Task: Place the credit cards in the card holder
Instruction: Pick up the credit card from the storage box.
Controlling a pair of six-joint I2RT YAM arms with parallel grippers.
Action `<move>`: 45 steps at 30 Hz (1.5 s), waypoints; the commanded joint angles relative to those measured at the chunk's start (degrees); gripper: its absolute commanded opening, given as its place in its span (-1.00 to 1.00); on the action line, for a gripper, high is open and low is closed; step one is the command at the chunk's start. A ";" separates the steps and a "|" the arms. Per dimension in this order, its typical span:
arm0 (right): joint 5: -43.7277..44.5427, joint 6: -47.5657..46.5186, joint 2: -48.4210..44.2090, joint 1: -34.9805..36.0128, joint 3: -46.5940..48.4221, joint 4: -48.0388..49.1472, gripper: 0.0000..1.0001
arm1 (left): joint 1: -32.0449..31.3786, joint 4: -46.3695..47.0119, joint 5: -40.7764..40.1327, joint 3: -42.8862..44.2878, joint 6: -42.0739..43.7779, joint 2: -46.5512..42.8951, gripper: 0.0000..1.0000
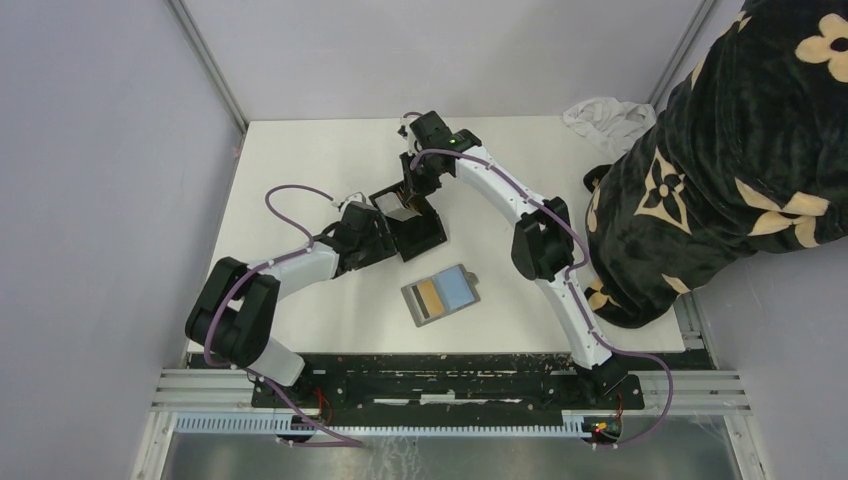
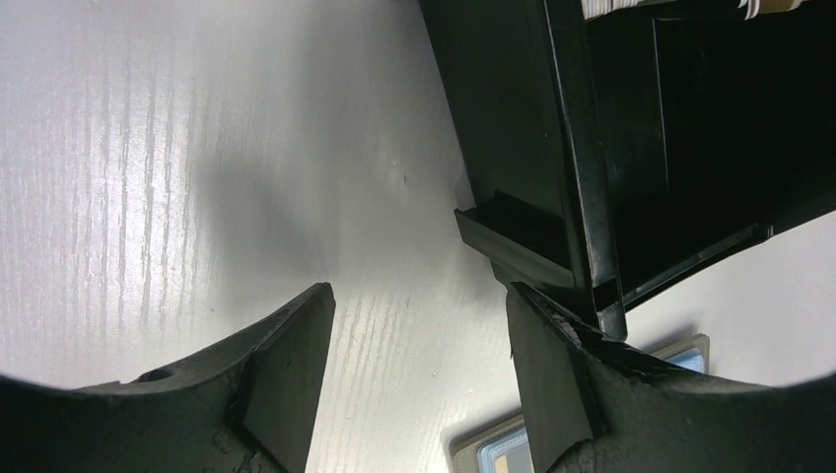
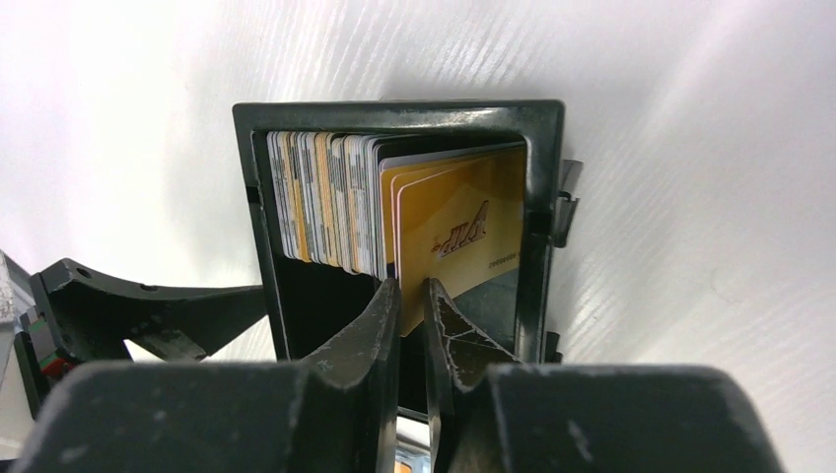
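Right gripper (image 3: 409,293): narrowed to a thin slit, reaching into the holder (image 3: 394,110), one tip on either side of the near edge of the gold card (image 3: 463,227). Cannot tell whether pinching that edge or just short of it.

Gold card: upright on its edge inside the holder, at the front of the row, leaning against the others. Behind it, a tight row of cards (image 3: 315,197), also on edge, filling the back of the holder from the left wall across most of its width.

Holder: black, open-topped, near the middle of the table (image 1: 300,160), between the two grippers.

Left gripper (image 2: 419,296): spread wide, nothing between the fingers, low over the bare table just left of the holder. Right finger hard by the holder's near corner; touching or barely apart, cannot tell.

Nearer the arm bases, well apart from the holder: a grey rimmed tray lying flat on the table, with a tan and a blue panel side by side inside. Corner of the same tray visible past the left gripper's fingers in the left wrist view.

At the table's right edge, a dark blanket (image 1: 740,150) with cream flower shapes; beyond it, at the far right corner, a crumpled white cloth (image 1: 605,115).
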 commanded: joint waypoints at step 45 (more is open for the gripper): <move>-10.12 -2.82 -52.96 0.33 -48.75 7.61 -0.98 | 0.67 5.15 30.95 1.29 15.38 -25.05 0.59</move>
